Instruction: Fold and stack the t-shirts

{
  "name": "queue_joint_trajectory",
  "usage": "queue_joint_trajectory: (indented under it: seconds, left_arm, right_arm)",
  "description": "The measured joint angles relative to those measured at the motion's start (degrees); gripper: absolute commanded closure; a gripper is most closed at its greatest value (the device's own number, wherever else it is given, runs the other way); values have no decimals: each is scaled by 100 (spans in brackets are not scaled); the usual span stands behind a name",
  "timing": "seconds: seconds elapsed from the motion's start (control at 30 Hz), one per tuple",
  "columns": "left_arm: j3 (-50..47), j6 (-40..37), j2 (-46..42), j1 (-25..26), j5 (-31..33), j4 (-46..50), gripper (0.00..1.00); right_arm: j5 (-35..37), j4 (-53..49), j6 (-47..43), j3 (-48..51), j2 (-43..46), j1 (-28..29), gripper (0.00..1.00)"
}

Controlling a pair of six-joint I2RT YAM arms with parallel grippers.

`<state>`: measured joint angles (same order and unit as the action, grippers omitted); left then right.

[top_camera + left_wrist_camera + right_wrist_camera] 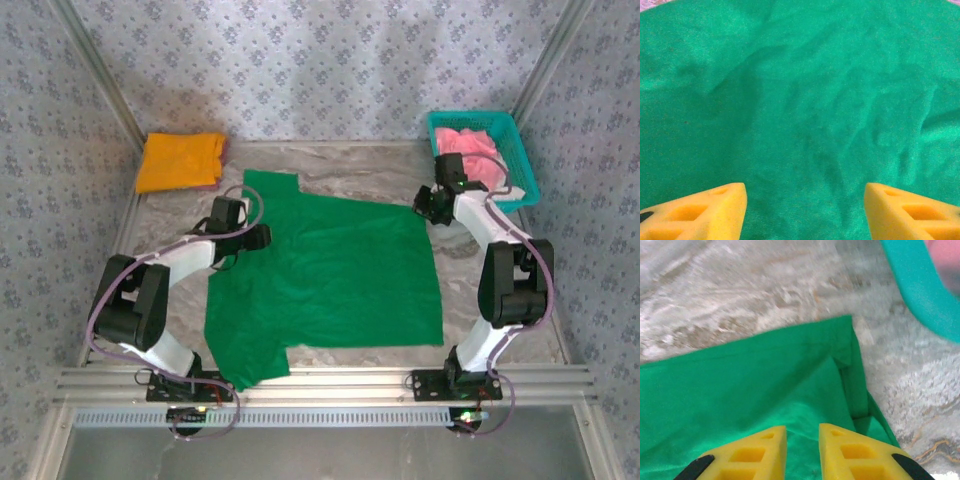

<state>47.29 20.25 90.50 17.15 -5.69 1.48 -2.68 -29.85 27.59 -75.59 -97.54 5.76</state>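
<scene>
A bright green t-shirt (330, 270) lies spread across the middle of the table, one sleeve toward the back left and one at the front left. My left gripper (252, 238) hovers over its left part, and its yellow fingers stand wide open above the green cloth (805, 100) with nothing between them. My right gripper (426, 206) is at the shirt's back right corner. There its jaws (802, 429) are open by a narrow gap over a small ridge of cloth (815, 390). An orange-yellow t-shirt (181, 161) lies folded at the back left. A pink t-shirt (470, 152) sits in the basket.
A teal mesh basket (520, 165) stands at the back right, close behind my right gripper, and its rim (920, 295) crosses the right wrist view. Bare marbled tabletop (470, 270) shows to the right of the green shirt. Patterned walls enclose the table on three sides.
</scene>
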Motion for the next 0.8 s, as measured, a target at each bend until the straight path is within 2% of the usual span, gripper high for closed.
queue_joint_trajectory:
  seconds: [0.1, 0.17, 0.27, 0.47, 0.8]
  left_arm:
    - [-2, 4, 0, -28, 2, -7, 37]
    - [-2, 28, 0, -28, 0, -4, 37]
    - [-4, 70, -7, -28, -2, -2, 37]
    - [-197, 166, -345, -28, 9, 120, 37]
    - [-234, 393, -337, -61, 11, 297, 36]
  right_arm:
    - [-28, -92, -149, -793, -238, 258, 86]
    - [-55, -131, -251, -1508, -667, 417, 100]
    - [-138, -44, -293, -2149, -1394, 612, 100]
    - [-205, -256, -212, -2168, -2490, 713, 100]
    - [-260, -275, -61, -2199, -2994, 708, 100]
